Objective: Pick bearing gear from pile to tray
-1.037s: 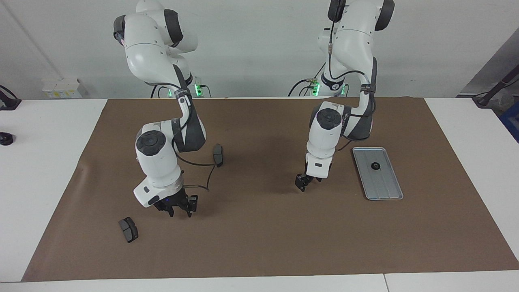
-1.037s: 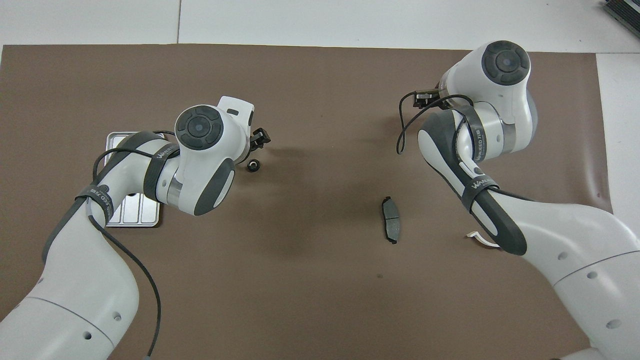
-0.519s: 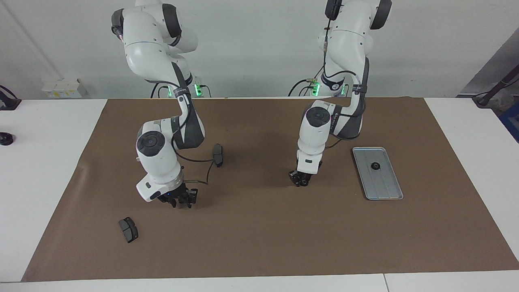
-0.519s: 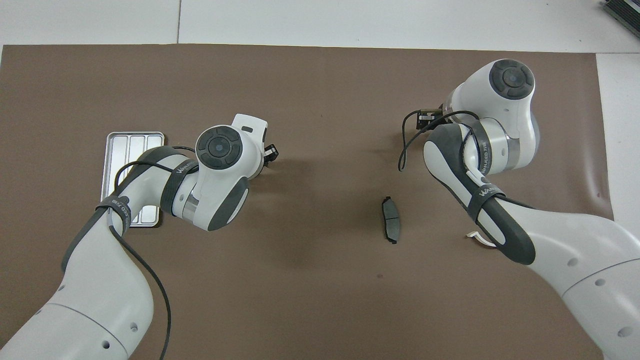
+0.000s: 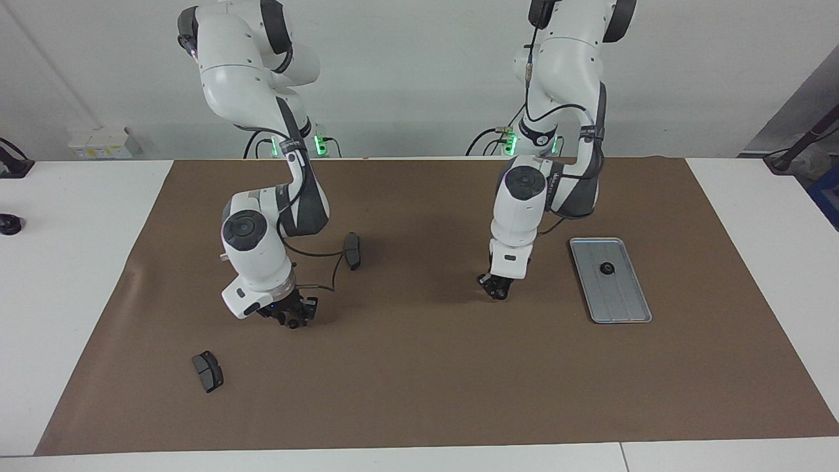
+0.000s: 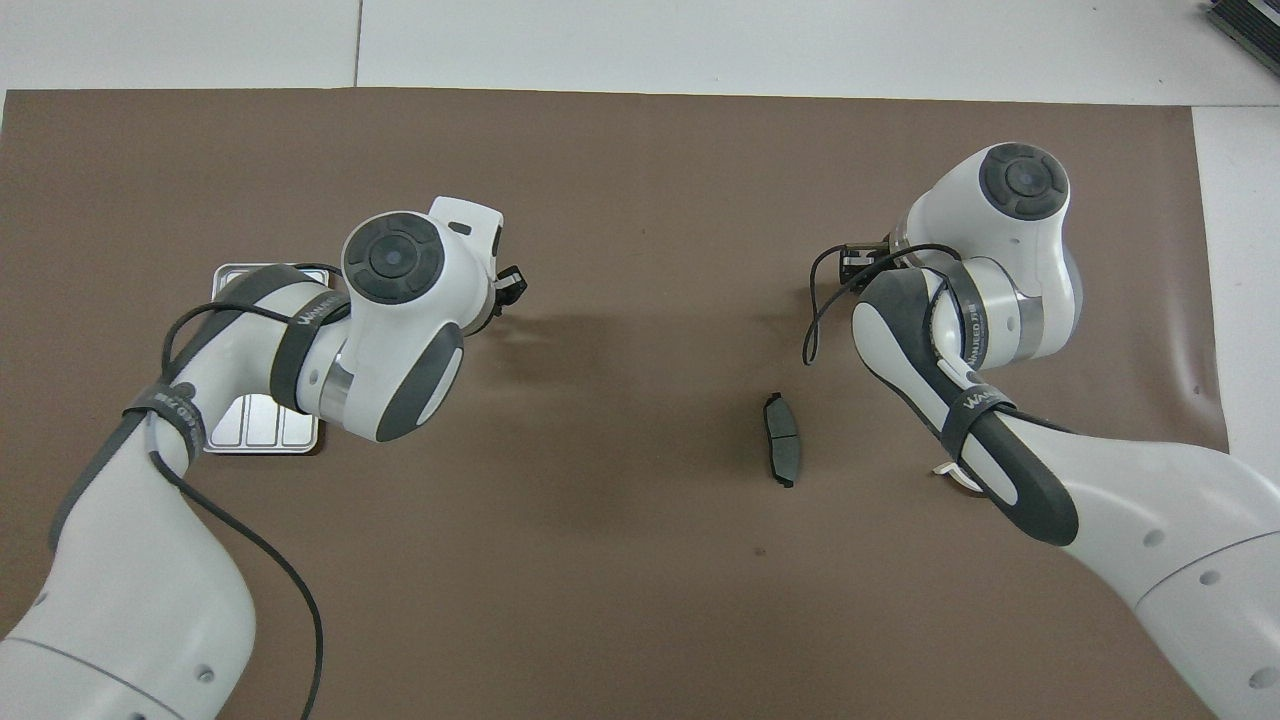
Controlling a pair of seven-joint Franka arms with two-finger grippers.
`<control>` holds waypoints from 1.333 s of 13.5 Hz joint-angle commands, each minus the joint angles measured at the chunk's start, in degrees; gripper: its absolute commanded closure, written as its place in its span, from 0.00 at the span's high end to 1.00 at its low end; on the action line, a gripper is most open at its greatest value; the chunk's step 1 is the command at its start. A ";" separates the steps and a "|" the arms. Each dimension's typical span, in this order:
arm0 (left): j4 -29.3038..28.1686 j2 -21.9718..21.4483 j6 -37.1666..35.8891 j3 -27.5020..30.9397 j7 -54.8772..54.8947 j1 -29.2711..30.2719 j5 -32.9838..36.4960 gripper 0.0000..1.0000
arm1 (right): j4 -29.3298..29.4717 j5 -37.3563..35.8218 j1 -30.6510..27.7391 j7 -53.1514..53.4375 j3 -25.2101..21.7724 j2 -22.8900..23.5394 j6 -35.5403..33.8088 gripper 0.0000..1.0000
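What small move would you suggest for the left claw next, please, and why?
Probably lift the left claw slightly and swing it over the tray. It sits low at the mat beside the tray, which holds one ring; whether it grips another I cannot tell. The right claw is low over the mat too.

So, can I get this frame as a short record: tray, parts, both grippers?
tray: flat on the brown mat, toward the left arm's end
black ring: one, lying on the tray
dark grey pads: two on the mat, one nearer to the robots, one farther, both toward the right arm's end
white bracket: mostly hidden under the right arm
left gripper: low over the mat beside the tray; load not visible
right gripper: low over the mat between the pads
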 commanded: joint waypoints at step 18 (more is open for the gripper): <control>-25.14 -16.46 2.00 -0.08 29.21 20.35 -6.03 0.01 | -2.09 -0.40 -1.21 -0.54 0.57 -2.25 0.89 0.06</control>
